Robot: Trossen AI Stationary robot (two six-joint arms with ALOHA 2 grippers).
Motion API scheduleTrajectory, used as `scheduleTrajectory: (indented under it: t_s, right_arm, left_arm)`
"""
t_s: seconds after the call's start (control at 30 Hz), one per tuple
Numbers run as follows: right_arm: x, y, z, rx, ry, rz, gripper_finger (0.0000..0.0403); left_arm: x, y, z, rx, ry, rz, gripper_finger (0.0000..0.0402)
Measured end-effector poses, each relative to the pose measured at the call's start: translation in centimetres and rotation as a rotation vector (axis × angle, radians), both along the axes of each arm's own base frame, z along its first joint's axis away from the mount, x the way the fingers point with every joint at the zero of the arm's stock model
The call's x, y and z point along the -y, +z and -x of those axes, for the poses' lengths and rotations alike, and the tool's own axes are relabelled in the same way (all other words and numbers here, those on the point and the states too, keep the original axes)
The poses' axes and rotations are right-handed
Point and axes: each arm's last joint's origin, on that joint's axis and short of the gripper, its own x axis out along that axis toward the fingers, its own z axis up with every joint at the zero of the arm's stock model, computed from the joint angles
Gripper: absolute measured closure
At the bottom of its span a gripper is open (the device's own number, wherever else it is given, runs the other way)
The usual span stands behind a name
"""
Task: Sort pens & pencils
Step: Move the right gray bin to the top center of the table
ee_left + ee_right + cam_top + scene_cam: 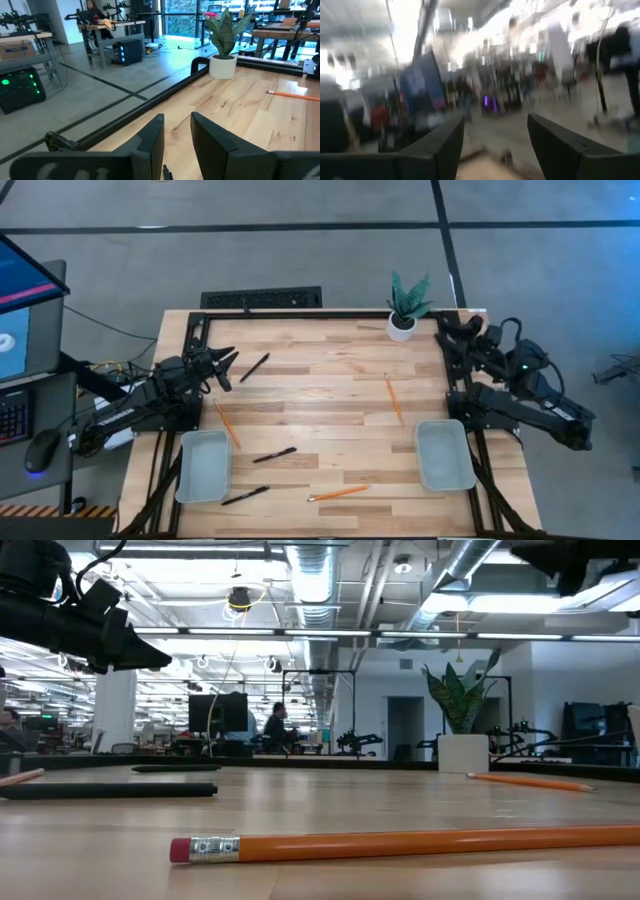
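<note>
— Orange or black first? Nothing is sorted yet, by the look of the pale wooden table [330, 420].

— Nothing is. Both shallow grey plastic trays, the left tray [204, 466] by the near-left corner and the right tray [444, 454] against the right edge, lie bare. My three thin black pens are out on the wood: one [255, 367] towards the far-left corner, one [274, 455] just beside the left tray, and one [245, 496] at the near edge. The three thin orange pencils are scattered too: one [227, 424] near the left edge, one [393, 397] right of centre, and one [338, 493] along the near edge.

— So which step is this?

— The opening reach, I judge. My left claw [228, 367] hangs above the far-left part of the table, its arm stretched in from the left edge, tips aimed at the nearest black pen. Its fingers [150, 142] stand a narrow gap apart, holding nothing.

— And the right one?

— My right arm is folded back at the far-right corner, beside the small potted plant in its white pot [403, 315]. The right claw [496, 122] is spread wide and empty, looking out into the room.

— What next?

— Probably reaching the right arm out over the orange pencil right of centre, while the left claw stays still.
</note>
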Motion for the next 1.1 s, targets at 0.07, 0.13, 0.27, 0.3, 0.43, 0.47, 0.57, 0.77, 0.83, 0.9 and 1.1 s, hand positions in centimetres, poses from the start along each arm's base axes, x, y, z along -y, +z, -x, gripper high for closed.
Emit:
scheduleTrajectory:
  t_s: [0.07, 0.13, 0.27, 0.3, 0.43, 0.47, 0.57, 0.77, 0.83, 0.9, 1.1]
  right_arm:
    - [0.1, -0.4, -0.2, -0.114, 0.006, -0.055, 0.0157]
    - [0.2, -0.6, -0.4, -0.214, 0.006, -0.109, 0.0157]
    - [0.3, 0.5, -1.1, -0.355, 0.040, -0.147, 0.0157]
    - [0.2, 1.0, -1.2, -0.396, 0.055, -0.156, 0.0157]
    - [-0.1, 2.0, -1.6, -0.637, 0.112, -0.250, 0.0157]
    - [-0.2, 2.2, -1.7, -0.702, 0.128, -0.272, 0.0157]
    - [-0.5, 2.3, -2.2, -0.899, 0.180, -0.331, 0.0157]
    - [-1.2, 1.8, -3.2, -1.219, 0.252, -0.423, 0.0157]
    - [-1.6, 1.4, -3.6, -1.303, 0.272, -0.451, 0.0157]
    - [-2.1, 1.0, -4.1, -1.372, 0.329, -0.499, 0.0157]
    - [-4.5, 0.2, -5.4, -1.503, 0.419, -0.582, 0.0157]
  left_arm:
    - [0.0, 0.0, 0.0, 0.000, 0.000, 0.000, 0.0315]
    - [0.0, 0.0, 0.0, 0.000, 0.001, 0.000, 0.0315]
    - [0.0, 0.0, 0.0, 0.000, 0.001, 0.000, 0.0315]
    - [0.0, 0.0, 0.0, 0.000, 0.000, 0.000, 0.0315]
    - [0.0, 0.0, 0.0, 0.000, 0.000, 0.000, 0.0315]
    - [0.0, 0.0, 0.0, 0.000, 0.000, 0.000, 0.0315]
    - [0.0, 0.0, 0.0, 0.000, 0.000, 0.000, 0.0315]
    - [0.0, 0.0, 0.0, 0.000, 0.001, 0.000, 0.0315]
    - [0.0, 0.0, 0.0, 0.000, 0.000, 0.000, 0.0315]
    - [0.0, 0.0, 0.0, 0.005, 0.001, 0.005, 0.0315]
    - [0.0, 0.0, 0.0, 0.008, 0.002, 0.009, 0.0315]
